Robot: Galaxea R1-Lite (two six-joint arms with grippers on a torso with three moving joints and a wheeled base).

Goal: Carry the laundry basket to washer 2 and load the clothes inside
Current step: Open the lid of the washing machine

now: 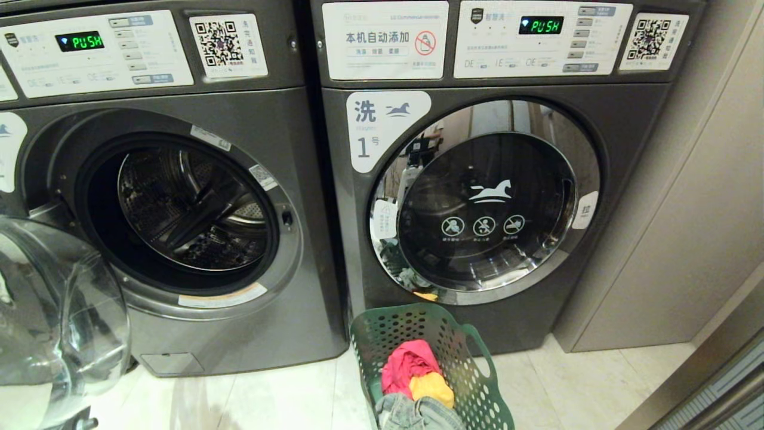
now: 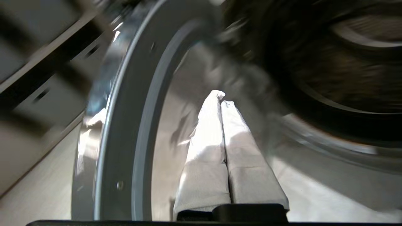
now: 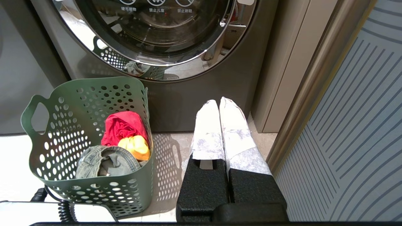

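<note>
Green perforated laundry basket (image 1: 418,334) on pale floor tiles (image 1: 268,394) before closed washer labelled 1 (image 1: 489,203), holding red garment (image 1: 409,361), yellow garment (image 1: 431,387) and denim (image 1: 418,413). Open-door washer (image 1: 179,203) to the left, numeral label unseen, glass door (image 1: 54,310) swung out. Left gripper (image 2: 220,97) pressed shut, empty, near that door's ring; right gripper (image 3: 219,103) closed, empty, beside basket.

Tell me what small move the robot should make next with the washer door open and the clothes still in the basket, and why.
Probably reach the left gripper toward the laundry basket for the red garment. The left-hand washer stands open, its drum looking empty, while red, yellow and denim clothes sit in the basket on the floor. Both grippers are shut and empty, so it would have to open first.
</note>
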